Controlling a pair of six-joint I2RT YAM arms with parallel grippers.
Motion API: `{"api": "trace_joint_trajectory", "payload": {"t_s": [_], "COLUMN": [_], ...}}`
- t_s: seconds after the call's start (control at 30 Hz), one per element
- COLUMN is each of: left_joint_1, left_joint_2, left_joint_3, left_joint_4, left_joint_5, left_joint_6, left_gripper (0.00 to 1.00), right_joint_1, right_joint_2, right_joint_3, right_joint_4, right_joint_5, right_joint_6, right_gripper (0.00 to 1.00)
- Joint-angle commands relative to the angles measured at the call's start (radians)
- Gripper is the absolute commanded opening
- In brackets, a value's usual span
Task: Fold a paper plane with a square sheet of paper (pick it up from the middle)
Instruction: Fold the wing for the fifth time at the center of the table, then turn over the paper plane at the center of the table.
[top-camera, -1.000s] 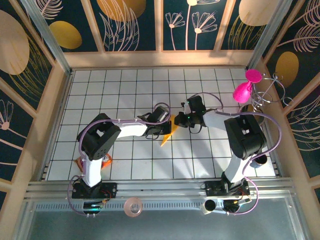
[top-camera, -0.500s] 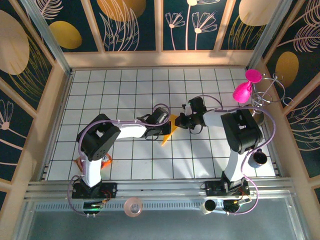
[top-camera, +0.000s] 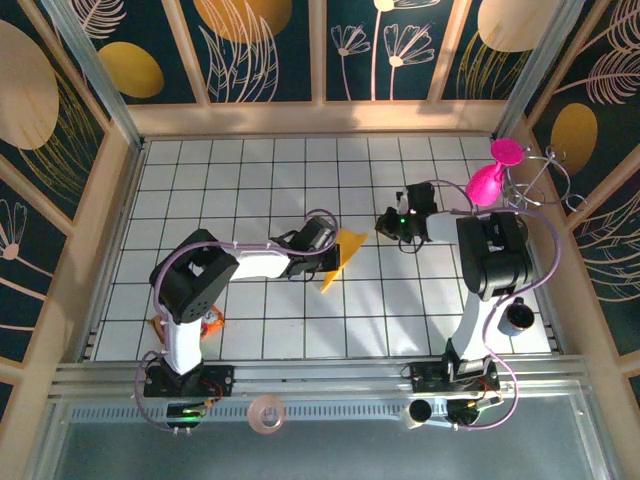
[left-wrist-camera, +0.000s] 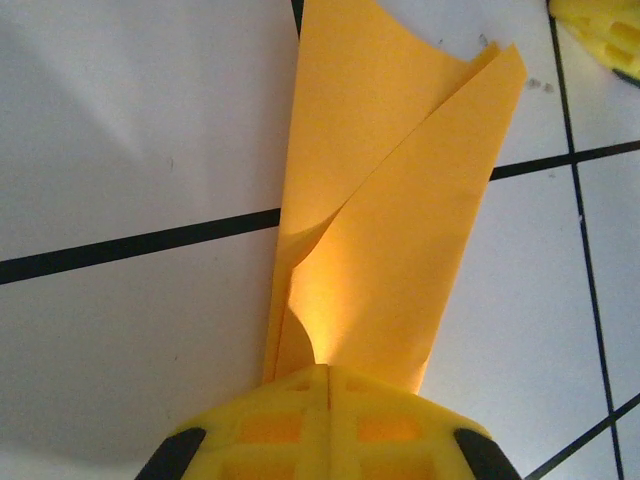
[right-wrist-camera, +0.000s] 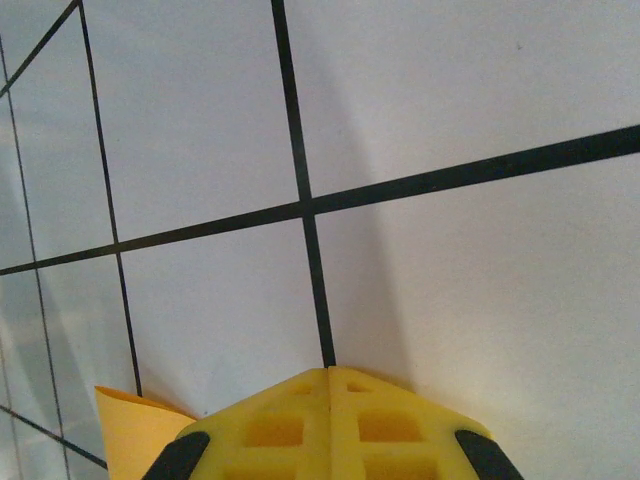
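Left gripper (left-wrist-camera: 328, 372), shut, presses on the orange-yellow paper (left-wrist-camera: 400, 200); right gripper (right-wrist-camera: 330, 372) is pressed together on nothing.
We see the left claw's shut yellow fingers (left-wrist-camera: 270, 425) resting on the near end of the paper, which lies folded in overlapping layers near the middle of the white tiled table (top-camera: 200, 180). The right claw's jaws meet over a black grid line, near the paper but apart from it.

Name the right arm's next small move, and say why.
Probably open the right claw, shut and clear of the folded orange paper, to grip it: the left claw presses on one end, and the layers gape apart.
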Motion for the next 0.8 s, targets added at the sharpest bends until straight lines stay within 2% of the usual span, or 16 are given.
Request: {"api": "trace_joint_trajectory", "payload": {"t_s": [0.0,0.13,0.33,0.47,0.57,0.67,0.77], "left_joint_1": [0.01,0.026,0.097,0.156,0.189,0.214,0.23], "left_joint_2": [-0.024,-0.128,-0.283,-0.354,-0.387,-0.411,-0.431], "left_joint_3": [0.047,0.055,-0.086,-0.219,-0.285,-0.335,-0.384], "left_joint_4": [-0.141,-0.095,-0.057,-0.001,0.024,0.046,0.073], "left_joint_5": [0.003,0.004,-0.056,-0.079,-0.097,-0.117,-0.123], "left_joint_6": [0.03,0.023,0.017,0.006,0.012,0.015,0.019], "left_gripper": [0.04,0.21,0.53,0.67,0.78,0.86,0.92], "right_joint_1": [0.061,0.117,0.259,0.378,0.448,0.502,0.538], "right_joint_2": [-0.126,-0.234,-0.306,-0.281,-0.243,-0.184,-0.125], "right_joint_3": [-0.004,-0.047,-0.056,-0.008,0.037,0.104,0.157], "right_joint_4": [-0.041,-0.088,-0.198,-0.283,-0.335,-0.418,-0.471], "right_joint_5": [0.094,0.173,0.296,0.384,0.446,0.557,0.617], "right_joint_6": [-0.008,0.028,0.121,0.218,0.297,0.373,0.432], "right_gripper": [0.0,0.08,0.35,0.5,0.57,0.6,0.61]}}
